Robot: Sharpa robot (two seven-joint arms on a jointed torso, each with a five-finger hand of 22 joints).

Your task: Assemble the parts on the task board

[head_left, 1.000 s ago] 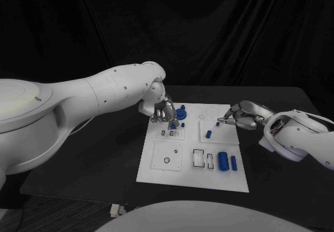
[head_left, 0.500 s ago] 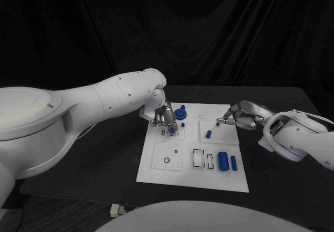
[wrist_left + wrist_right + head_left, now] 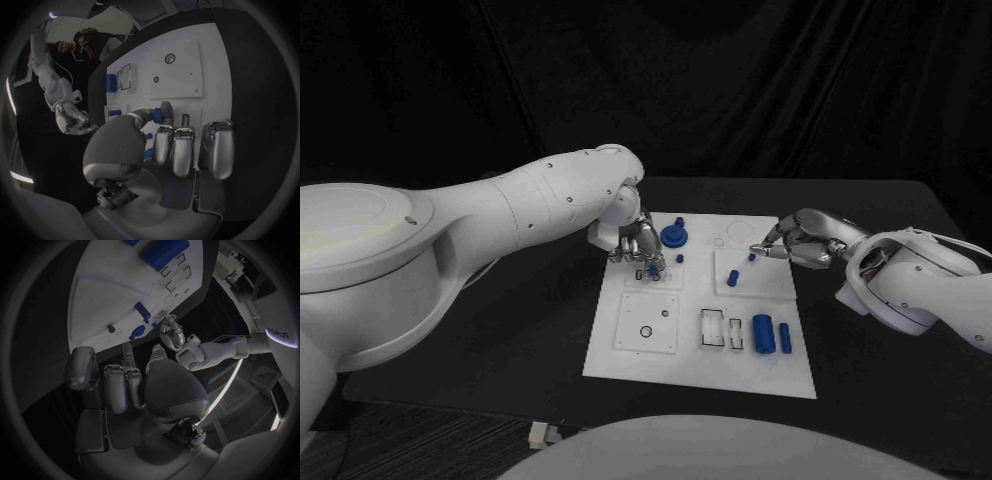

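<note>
Black curtain behind; black counter [image 3: 516,330] carrying white rectangular task board [image 3: 697,370] at centre. Left silver hand [image 3: 639,240] over board's 10 o'clock corner, fingers [image 3: 175,150] curled down, small blue part [image 3: 158,116] pinched at thumb tip. Right silver hand [image 3: 798,240] at board's 2 o'clock edge, fingers bunched; hold cannot be told. Large blue cylinder [image 3: 762,333] lying at 5 o'clock. Blue round knob [image 3: 675,237] at 11 o'clock.
</note>
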